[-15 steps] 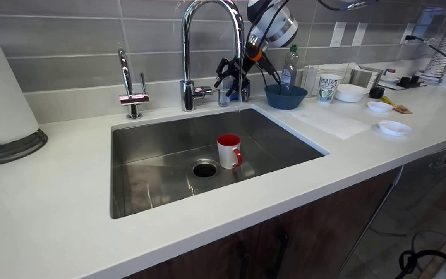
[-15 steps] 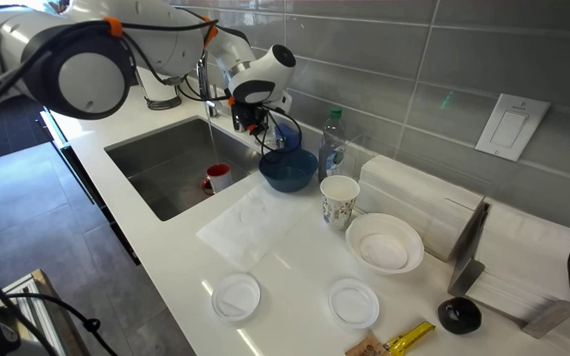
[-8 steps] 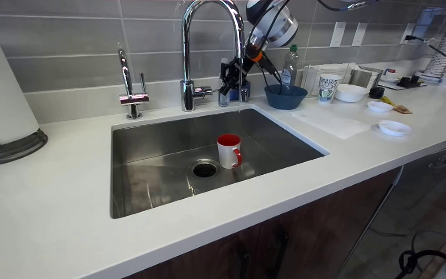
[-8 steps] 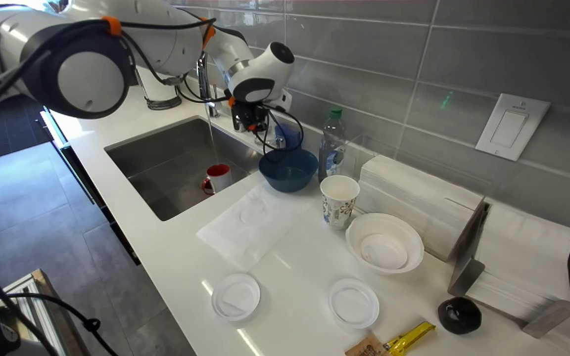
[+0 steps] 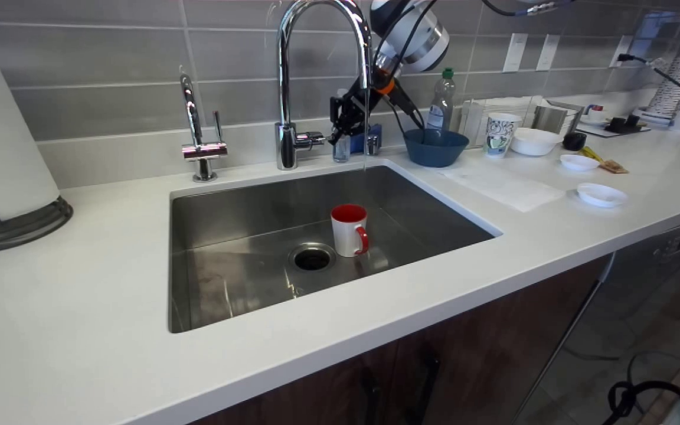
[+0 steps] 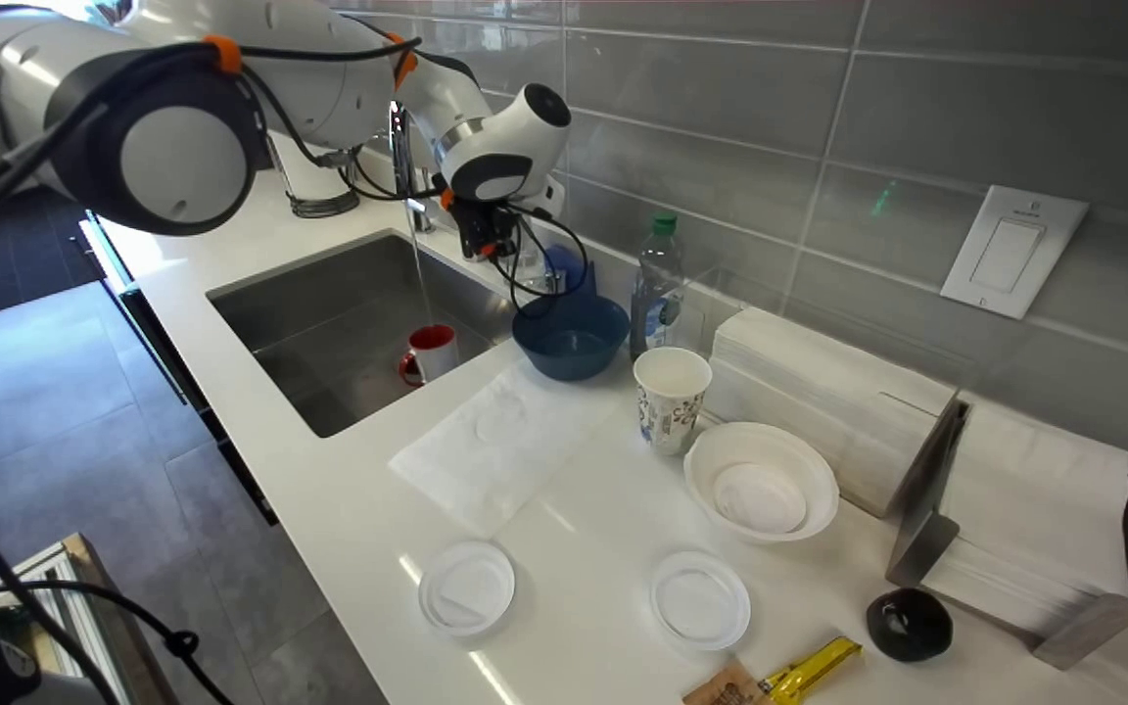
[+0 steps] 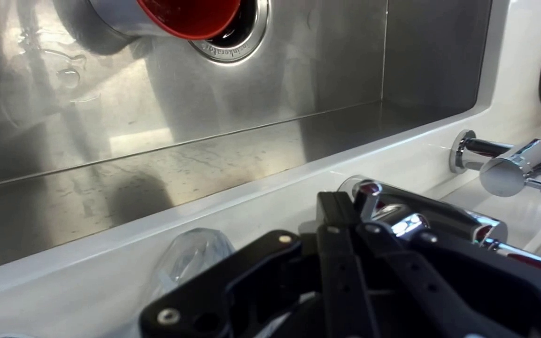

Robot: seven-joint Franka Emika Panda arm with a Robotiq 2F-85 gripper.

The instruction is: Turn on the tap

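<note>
1. My hand (image 7: 338, 206) is closed, its two fingers (image 7: 328, 213) together, just beside the side lever (image 5: 309, 139) of the tap (image 5: 284, 77); whether they touch it, I cannot tell.
2. The tap stands upright on the worktop (image 5: 80, 283), between the sink (image 5: 245, 206) and the tiled wall (image 5: 98, 59).
3. In both exterior views a thin stream of water (image 6: 419, 264) runs down from its arched spout (image 5: 365, 65).
4. A white mug (image 5: 343, 238) with a red inside and red handle stands upright in the sink, near the drain (image 5: 311, 258).
5. A blue bowl (image 5: 436, 152) rests just beside the sink.
</note>
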